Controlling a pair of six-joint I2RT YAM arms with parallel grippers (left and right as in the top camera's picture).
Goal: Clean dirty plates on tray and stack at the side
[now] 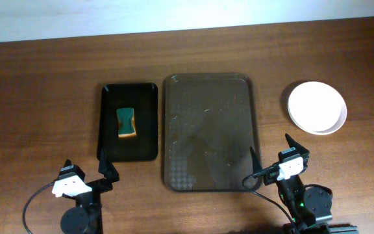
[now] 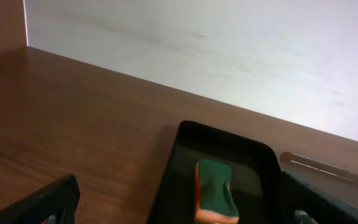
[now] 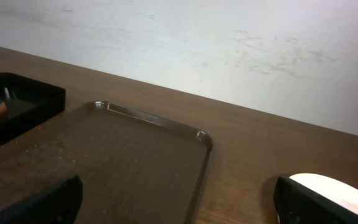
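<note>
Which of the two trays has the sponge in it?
The smaller black tray, left of the large brown tray. The green sponge lies in it; the brown one holds no sponge.

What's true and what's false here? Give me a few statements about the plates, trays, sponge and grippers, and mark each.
1. The sponge lies in the small black tray. True.
2. A plate lies on the brown tray. False: the plates lie off it, on the right arm's side.
3. The left gripper is open. True.
4. The right gripper holds a plate. False: the right gripper is open and empty.
</note>
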